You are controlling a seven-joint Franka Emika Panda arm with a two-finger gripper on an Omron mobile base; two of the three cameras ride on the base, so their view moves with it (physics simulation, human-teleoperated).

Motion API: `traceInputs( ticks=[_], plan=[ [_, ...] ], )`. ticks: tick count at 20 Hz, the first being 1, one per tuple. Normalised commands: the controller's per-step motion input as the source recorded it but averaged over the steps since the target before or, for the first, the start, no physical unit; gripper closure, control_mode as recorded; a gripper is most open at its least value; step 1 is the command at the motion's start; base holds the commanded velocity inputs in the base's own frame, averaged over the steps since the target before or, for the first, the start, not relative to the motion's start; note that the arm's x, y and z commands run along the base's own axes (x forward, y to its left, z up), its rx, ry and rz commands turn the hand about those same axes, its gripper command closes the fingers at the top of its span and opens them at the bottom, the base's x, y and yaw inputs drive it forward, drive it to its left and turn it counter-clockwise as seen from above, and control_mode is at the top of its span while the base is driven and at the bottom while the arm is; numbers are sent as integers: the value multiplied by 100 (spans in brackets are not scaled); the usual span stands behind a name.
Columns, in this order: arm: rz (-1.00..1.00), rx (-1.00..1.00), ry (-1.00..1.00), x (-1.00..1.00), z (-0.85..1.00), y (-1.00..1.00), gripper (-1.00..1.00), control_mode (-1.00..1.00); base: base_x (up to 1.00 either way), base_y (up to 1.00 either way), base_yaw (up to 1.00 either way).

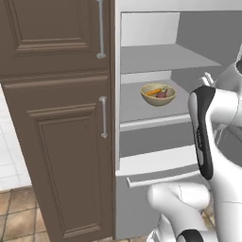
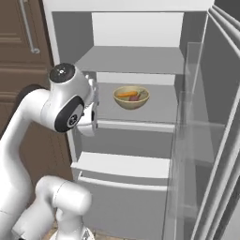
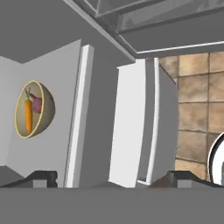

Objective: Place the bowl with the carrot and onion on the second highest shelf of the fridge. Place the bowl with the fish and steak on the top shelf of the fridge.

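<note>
The bowl holding the carrot and the onion sits on the second highest shelf of the fridge, a little back from the white front edge and clear of the walls. The top shelf above it is bare, so that half of the job looks done and the other is not yet begun; the bowl with the fish and steak is nowhere I can see from here.

The gripper hangs outside the fridge front, rolled onto its side, jaws spread wide with nothing between them, well apart from the bowl.

What worries me is the arm's bulk: its elbow and forearm stand close to the shelf fronts and the lower drawer, and the open door crowds the other side. A careless swing away could clip the shelf edge or the door. Coming back with the second bowl, a low approach might knock the first bowl or catch the top shelf's lip and tip the load.
</note>
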Motion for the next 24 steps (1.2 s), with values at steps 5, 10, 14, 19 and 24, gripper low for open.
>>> traceInputs(
  ticks=[5,10,14,19,24],
  plan=[
    [0,0,0,0,0,0,-100,100,-100,0,0],
    [0,0,0,0,0,0,-100,100,-100,0,0],
    [0,0,0,0,0,0,-100,100,-100,-9,-1],
    [0,0,0,0,0,0,-100,100,-100,-80,-8],
    [0,0,0,0,0,0,-100,100,-75,-100,-9]
  ],
)
